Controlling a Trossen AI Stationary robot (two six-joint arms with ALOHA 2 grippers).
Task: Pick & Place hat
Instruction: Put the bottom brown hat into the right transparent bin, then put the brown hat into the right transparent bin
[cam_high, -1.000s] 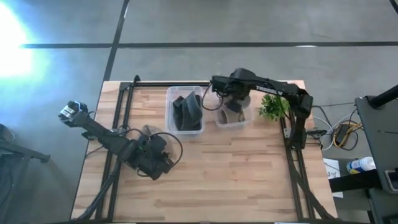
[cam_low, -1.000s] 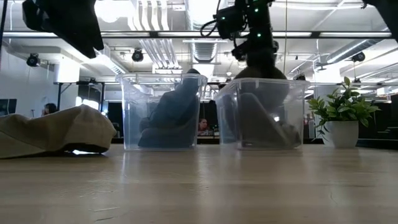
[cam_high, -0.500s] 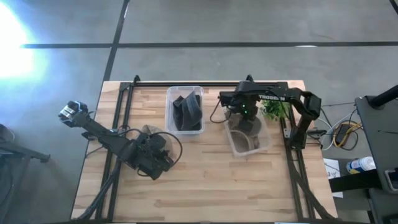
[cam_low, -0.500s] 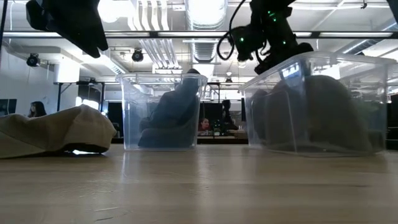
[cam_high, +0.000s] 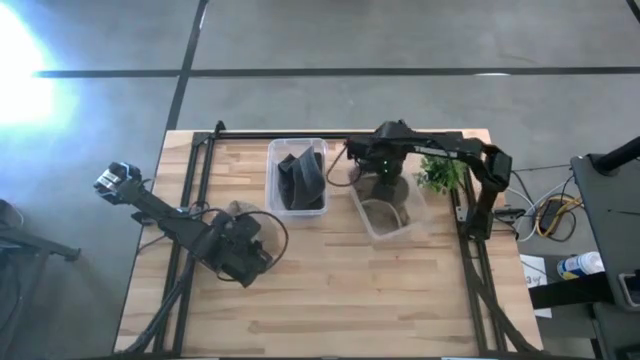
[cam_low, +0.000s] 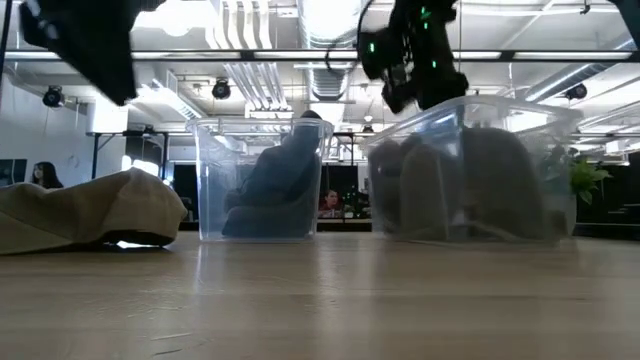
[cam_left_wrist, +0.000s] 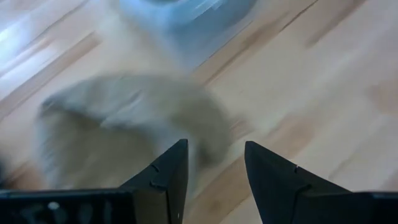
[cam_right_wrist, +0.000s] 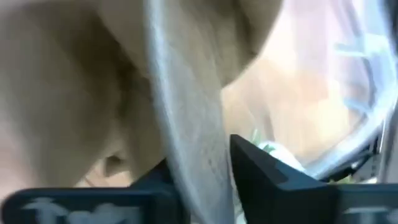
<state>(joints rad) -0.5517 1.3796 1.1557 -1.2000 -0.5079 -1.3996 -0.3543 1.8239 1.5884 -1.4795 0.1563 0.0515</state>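
Observation:
A tan hat (cam_high: 238, 212) (cam_low: 80, 210) lies crown up on the table's left part. My left gripper (cam_high: 246, 256) (cam_left_wrist: 214, 155) hovers open just on its near side, above it, touching nothing. A clear bin (cam_high: 298, 180) holds a dark hat (cam_low: 265, 185). A second clear bin (cam_high: 372, 222) (cam_low: 470, 170) to its right holds an olive hat (cam_high: 394, 198) (cam_right_wrist: 62, 93). My right gripper (cam_high: 382, 172) (cam_right_wrist: 205, 162) is starting to open at that hat's edge. My right gripper has the olive hat's edge between its fingers. The fingers come from above, pointing down. The bin's bottom looks to be on the table.
A small potted plant (cam_high: 438, 172) (cam_low: 585, 180) stands right of the right bin, near the right arm's base. Black frame rails (cam_high: 195, 180) run along the table's left, far and right sides. Bare wood (cam_high: 350, 300) fills the near half. People show in the room behind.
My right gripper has dragged the right bin away from the left bin toward the near and right edges, turning it about, then drawn it a little way back toward the far left. The bin now sits skewed and nearer the low camera. My left gripper has shifted slightly leftward.

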